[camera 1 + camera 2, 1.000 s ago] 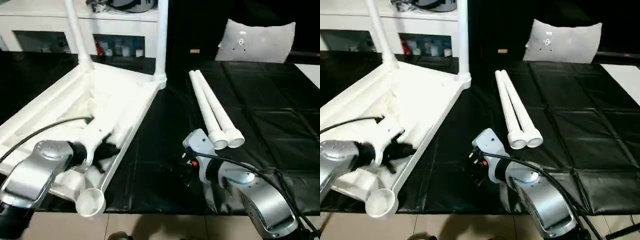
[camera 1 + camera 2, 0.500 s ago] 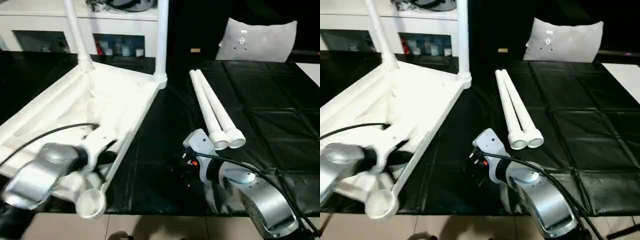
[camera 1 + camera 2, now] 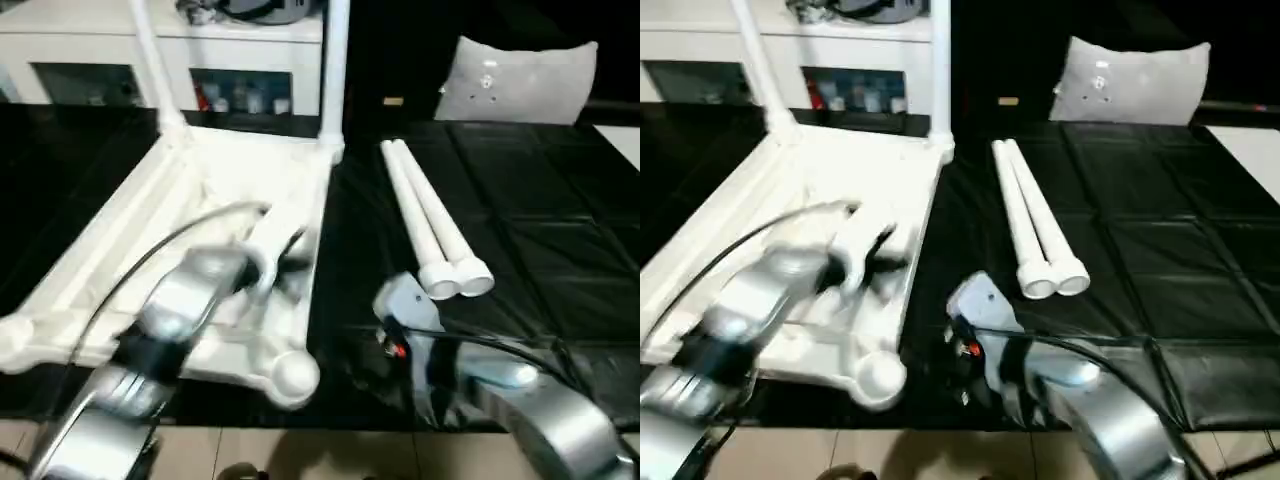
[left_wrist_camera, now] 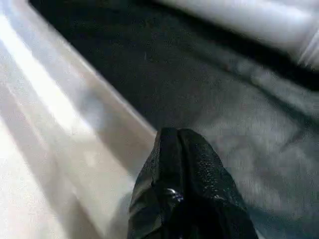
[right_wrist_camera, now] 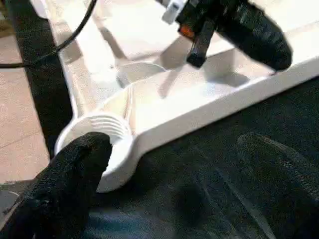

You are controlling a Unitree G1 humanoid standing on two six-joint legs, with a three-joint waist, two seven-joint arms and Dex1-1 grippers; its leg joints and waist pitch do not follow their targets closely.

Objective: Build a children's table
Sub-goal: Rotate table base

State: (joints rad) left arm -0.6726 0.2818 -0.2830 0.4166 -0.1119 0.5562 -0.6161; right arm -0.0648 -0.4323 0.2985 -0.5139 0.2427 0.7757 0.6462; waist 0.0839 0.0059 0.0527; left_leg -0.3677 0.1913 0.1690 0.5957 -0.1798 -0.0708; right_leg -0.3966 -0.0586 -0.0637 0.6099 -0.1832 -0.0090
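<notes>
Over upturned table top point(image 3: 210, 170), closed left claw point(image 4: 182, 149), corner socket point(image 5: 97, 132) empty

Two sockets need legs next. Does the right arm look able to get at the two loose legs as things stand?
Probably yes. The right tool is open and empty, and the loose legs lie bare on the black mat just beyond it, with nothing lying between.

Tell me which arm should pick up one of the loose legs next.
Right. The right gripper is open and sits on the black mat just short of the two loose legs. The left gripper is shut, over the upturned table top.
</notes>
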